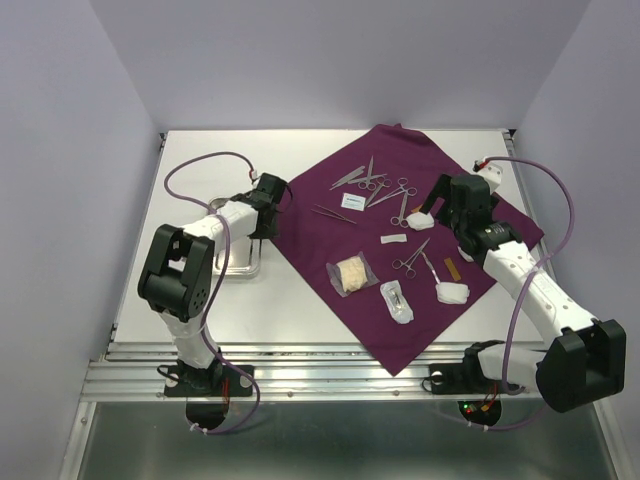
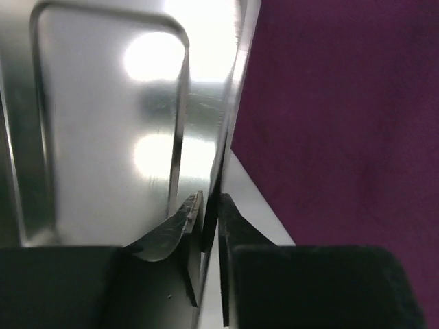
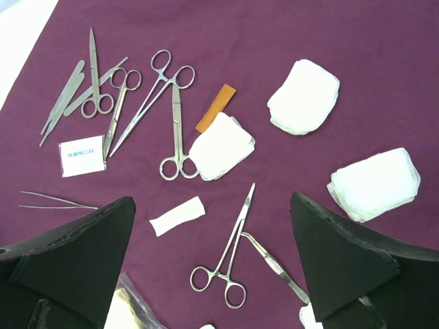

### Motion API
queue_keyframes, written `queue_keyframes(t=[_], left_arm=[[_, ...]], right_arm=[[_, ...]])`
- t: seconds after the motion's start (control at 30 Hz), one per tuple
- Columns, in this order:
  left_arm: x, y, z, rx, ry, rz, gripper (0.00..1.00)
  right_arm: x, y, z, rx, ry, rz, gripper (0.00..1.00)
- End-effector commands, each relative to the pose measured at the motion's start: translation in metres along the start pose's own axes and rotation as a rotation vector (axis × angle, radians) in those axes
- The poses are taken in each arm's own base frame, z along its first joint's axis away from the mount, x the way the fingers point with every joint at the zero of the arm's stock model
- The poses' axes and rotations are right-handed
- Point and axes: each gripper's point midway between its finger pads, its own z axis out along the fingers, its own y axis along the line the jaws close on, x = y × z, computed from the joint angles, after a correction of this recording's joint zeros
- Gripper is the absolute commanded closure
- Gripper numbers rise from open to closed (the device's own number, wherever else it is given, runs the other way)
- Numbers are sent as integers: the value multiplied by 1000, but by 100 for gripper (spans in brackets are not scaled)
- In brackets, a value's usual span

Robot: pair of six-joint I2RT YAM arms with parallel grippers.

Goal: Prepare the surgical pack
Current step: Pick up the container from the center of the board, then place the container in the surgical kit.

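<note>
Fig.: L tool (image 2: 210, 205) clamped on rim of steel tray (image 2: 103, 137), which lies on the surface just off the cloth's (image 1: 420, 150) left corner, prob. so I can lift it edge-on; R tool (image 3: 211, 200) hangs wide apart over scissors (image 3: 175, 116) & gauze (image 3: 302, 96), ready for loading.

The only print I can find is on a small white packet (image 3: 82, 156) lying on the purple cloth (image 3: 329, 27), at about nine o'clock in my right wrist view. One short line of blue capital letters runs across its middle, too blurred for me to spell out. From the top camera, the same packet (image 1: 351, 201) sits toward twelve o'clock on the cloth and shows only a faint dark mark. Nothing else has text I can read.
</note>
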Motion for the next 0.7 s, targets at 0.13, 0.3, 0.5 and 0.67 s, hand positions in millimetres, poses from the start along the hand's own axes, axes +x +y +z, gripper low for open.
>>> queue_keyframes(t=[0.13,0.3,0.5,0.67], left_arm=[[-37,-6,-23,21,-62,-9,100],[-68,-20,-36,9,-91,4,100],[-83,-49,-37,33,-99,22,100],[-91,-73,-32,47,-85,12,100]], right_arm=[[-17,9,-3,-22,-48,41,0],[-15,8,-1,-20,-40,36,0],[-16,7,-4,-15,-44,35,0],[-15,8,-5,-29,-36,15,0]])
